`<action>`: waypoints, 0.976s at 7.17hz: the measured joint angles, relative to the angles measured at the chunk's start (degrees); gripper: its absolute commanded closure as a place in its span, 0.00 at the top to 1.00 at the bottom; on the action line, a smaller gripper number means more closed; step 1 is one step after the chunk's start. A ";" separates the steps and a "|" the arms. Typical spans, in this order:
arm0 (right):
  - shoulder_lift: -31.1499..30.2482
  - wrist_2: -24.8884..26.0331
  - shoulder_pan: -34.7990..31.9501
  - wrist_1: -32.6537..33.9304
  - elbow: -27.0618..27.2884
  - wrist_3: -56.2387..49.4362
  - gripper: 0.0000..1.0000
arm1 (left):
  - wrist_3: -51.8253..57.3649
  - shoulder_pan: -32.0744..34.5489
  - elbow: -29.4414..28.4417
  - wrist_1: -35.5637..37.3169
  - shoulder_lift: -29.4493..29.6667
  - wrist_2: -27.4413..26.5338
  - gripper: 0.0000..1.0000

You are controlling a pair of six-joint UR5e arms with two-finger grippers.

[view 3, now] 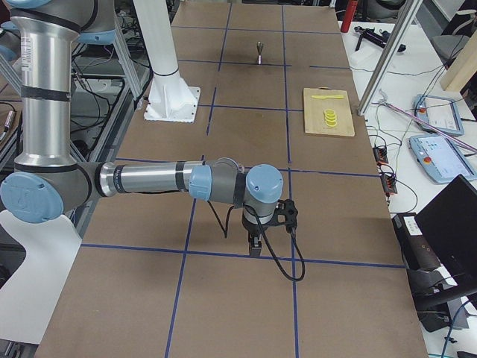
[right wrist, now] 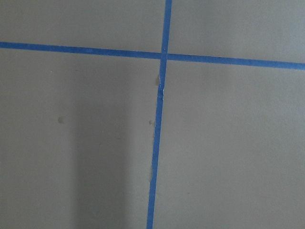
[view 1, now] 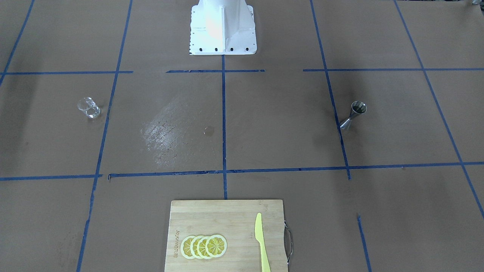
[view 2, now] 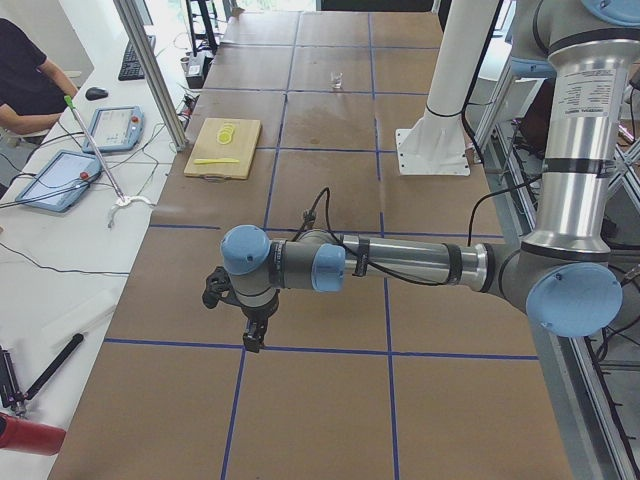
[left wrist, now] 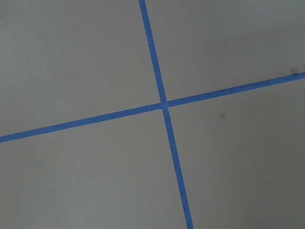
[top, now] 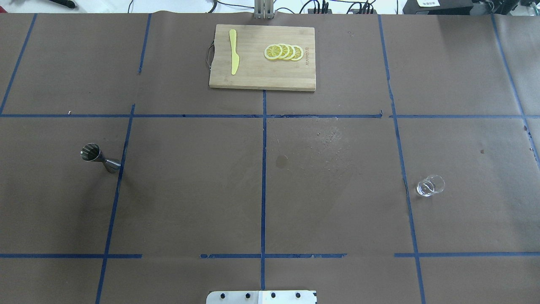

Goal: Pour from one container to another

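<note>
A steel jigger (top: pixel 99 157) stands upright on the table's left half, also seen in the front view as the jigger (view 1: pixel 353 114). On the right half sits a small clear glass (top: pixel 430 185), the same glass (view 1: pixel 89 107) in the front view. Neither gripper appears in the overhead or front view. The left gripper (view 2: pixel 254 340) hangs over bare table at the left end, far from the jigger. At the opposite end the right gripper (view 3: pixel 255 246) points down, far from the glass. I cannot tell if either is open or shut. Both wrist views hold only brown paper and blue tape.
A wooden cutting board (top: pixel 253 78) lies at the table's far middle edge, carrying lemon slices (top: pixel 283 52) and a yellow knife (top: pixel 233 57). The white robot base (view 1: pixel 222 28) stands at the near edge. A pale scuffed patch (top: pixel 331 141) marks the centre. An operator (view 2: pixel 25 85) sits beside the table.
</note>
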State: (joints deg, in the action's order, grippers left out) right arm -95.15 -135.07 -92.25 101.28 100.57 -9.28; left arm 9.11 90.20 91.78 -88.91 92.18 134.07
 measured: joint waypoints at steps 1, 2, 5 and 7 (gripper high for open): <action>-0.08 -0.11 -0.18 -0.04 -0.46 0.02 1.00 | 0.04 0.34 0.18 0.00 0.01 -0.09 1.00; -0.22 -0.43 -0.47 -0.56 -0.64 0.06 1.00 | 0.10 0.50 0.34 -0.04 0.02 -0.16 1.00; -0.98 -1.07 -0.78 -8.16 -2.31 3.76 1.00 | 0.29 0.58 0.80 -0.11 -0.11 -0.27 1.00; -1.00 -1.08 -0.78 -17.05 -6.97 7.21 1.00 | 0.37 0.59 1.36 -0.27 -0.44 -0.35 1.00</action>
State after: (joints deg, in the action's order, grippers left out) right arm -96.15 -136.15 -93.03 84.23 93.60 -2.06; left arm 9.48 90.79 93.15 -89.18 91.74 133.72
